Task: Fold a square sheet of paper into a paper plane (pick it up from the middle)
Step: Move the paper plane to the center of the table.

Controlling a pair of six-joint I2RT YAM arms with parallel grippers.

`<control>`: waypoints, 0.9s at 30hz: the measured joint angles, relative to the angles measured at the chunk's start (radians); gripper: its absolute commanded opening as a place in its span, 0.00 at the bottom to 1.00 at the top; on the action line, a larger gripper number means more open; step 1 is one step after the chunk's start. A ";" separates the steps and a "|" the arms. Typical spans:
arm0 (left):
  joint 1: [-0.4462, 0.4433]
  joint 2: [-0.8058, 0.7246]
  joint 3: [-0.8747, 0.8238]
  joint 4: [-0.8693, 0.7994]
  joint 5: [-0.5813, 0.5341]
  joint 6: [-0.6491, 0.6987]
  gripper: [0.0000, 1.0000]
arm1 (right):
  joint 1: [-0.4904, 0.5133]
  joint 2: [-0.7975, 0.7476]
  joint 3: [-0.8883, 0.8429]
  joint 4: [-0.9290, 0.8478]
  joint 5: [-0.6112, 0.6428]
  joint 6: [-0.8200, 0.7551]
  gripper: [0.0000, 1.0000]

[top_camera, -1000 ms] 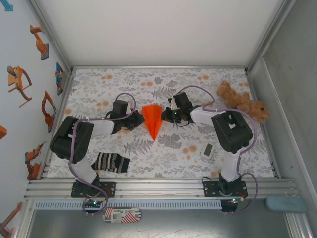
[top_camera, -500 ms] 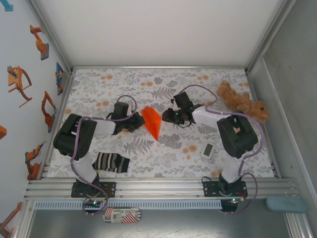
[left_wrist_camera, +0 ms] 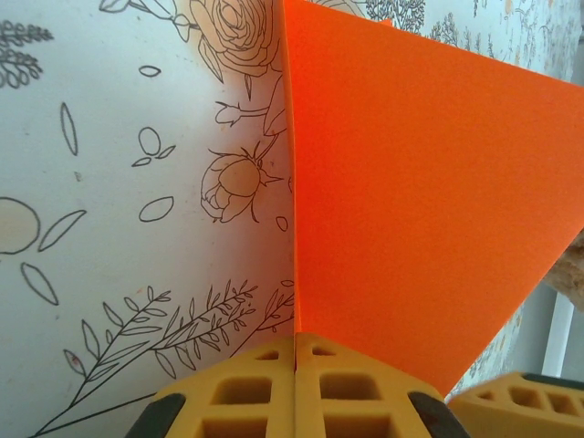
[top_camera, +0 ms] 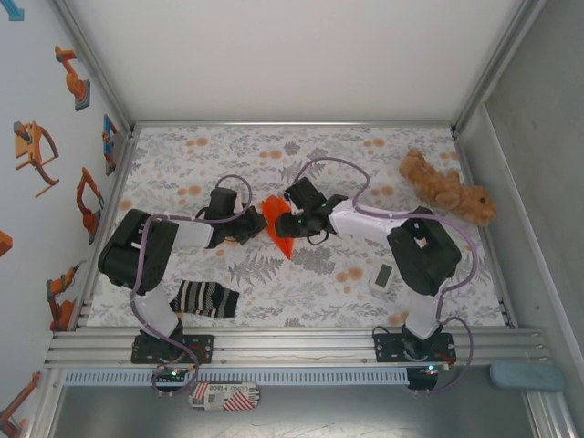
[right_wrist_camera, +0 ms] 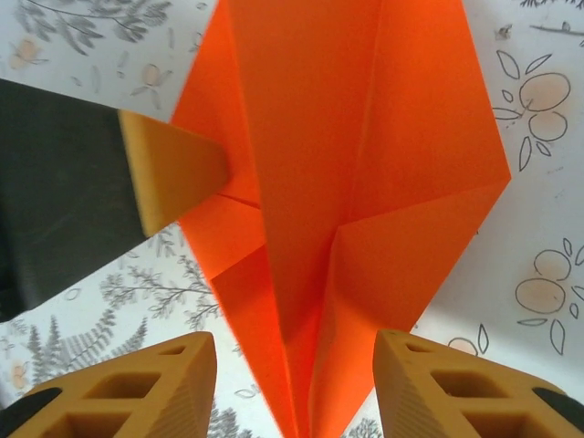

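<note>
Orange paper plane [top_camera: 276, 224] at centre of the top view; left gripper [left_wrist_camera: 297, 351] pinched shut on its edge; right gripper [right_wrist_camera: 297, 356] half open, empty, straddling the pointed end (no contact visible); risk: closing off-centre would crumple the crease or tug the paper from the pinch.

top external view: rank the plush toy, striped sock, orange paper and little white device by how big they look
1. brown plush toy
2. striped sock
3. orange paper, partly covered, so its place against the sock is unsure
4. white device
</note>
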 measured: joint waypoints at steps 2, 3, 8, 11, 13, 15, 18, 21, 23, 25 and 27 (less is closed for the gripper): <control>0.000 0.000 0.000 0.000 0.000 0.000 0.00 | 0.001 0.020 0.012 -0.007 -0.001 -0.008 0.49; 0.000 0.000 0.000 0.000 0.000 0.000 0.00 | 0.004 0.027 0.016 -0.009 -0.002 -0.013 0.49; 0.000 0.000 0.000 0.000 0.002 -0.001 0.00 | 0.023 0.046 0.048 -0.023 -0.005 -0.032 0.48; 0.000 0.000 0.002 0.000 0.010 -0.003 0.00 | 0.034 0.059 0.075 -0.034 -0.003 -0.047 0.46; 0.000 0.000 0.002 0.001 0.016 -0.004 0.00 | 0.039 0.068 0.087 -0.038 -0.001 -0.055 0.46; 0.000 0.000 0.002 0.001 0.021 -0.004 0.00 | 0.045 0.081 0.099 -0.047 0.008 -0.063 0.46; 0.000 0.000 0.002 0.001 0.023 -0.005 0.00 | 0.053 0.100 0.109 -0.068 0.033 -0.074 0.46; 0.000 0.000 0.002 0.001 0.024 -0.007 0.00 | 0.059 0.107 0.110 -0.087 0.058 -0.079 0.46; 0.000 0.000 0.002 0.002 0.026 -0.008 0.00 | 0.062 0.108 0.110 -0.097 0.074 -0.080 0.44; 0.000 0.000 0.002 0.003 0.026 -0.008 0.00 | 0.063 0.108 0.111 -0.105 0.087 -0.080 0.42; 0.000 0.000 0.002 0.004 0.027 -0.008 0.00 | 0.064 0.110 0.115 -0.114 0.100 -0.080 0.38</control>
